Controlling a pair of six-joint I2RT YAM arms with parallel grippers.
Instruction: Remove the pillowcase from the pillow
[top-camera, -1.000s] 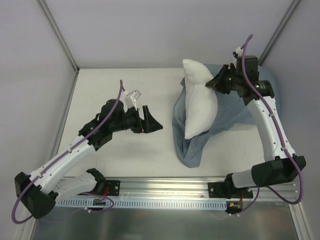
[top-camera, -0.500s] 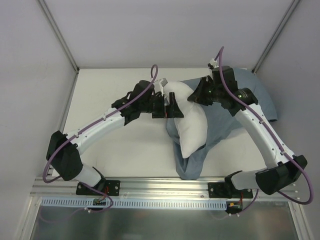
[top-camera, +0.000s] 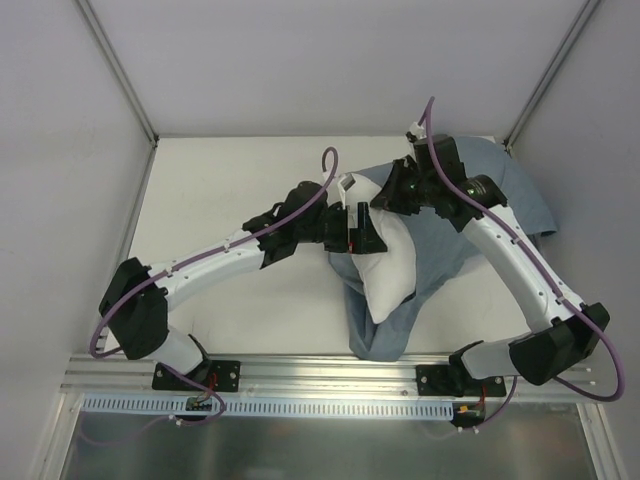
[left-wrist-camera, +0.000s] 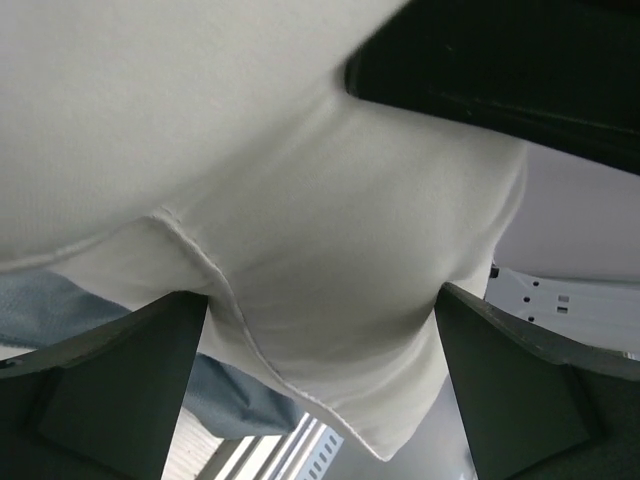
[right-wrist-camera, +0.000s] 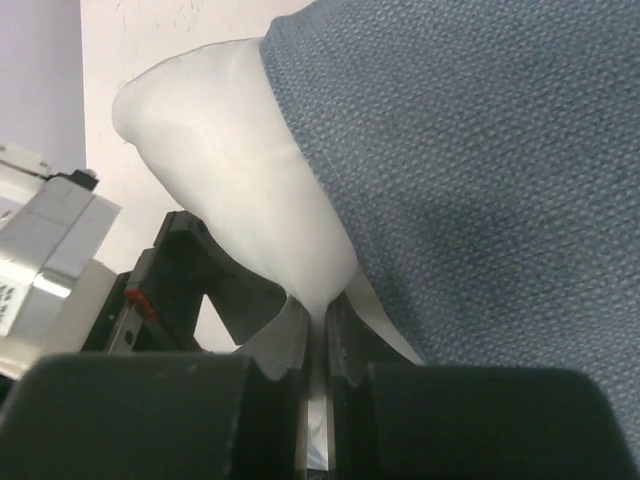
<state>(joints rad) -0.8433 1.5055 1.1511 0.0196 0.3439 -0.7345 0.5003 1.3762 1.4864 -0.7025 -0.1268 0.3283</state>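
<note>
No legible text, label, brand, number or sign in any view

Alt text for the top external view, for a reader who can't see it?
A white pillow hangs partly out of a grey-blue pillowcase above a table. The right gripper is shut on the pillow's far corner; the open left gripper straddles the pillow's edge.

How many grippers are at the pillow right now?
2. The left gripper, open, straddles the pillow from the left; the right gripper is shut on its far corner.
</note>
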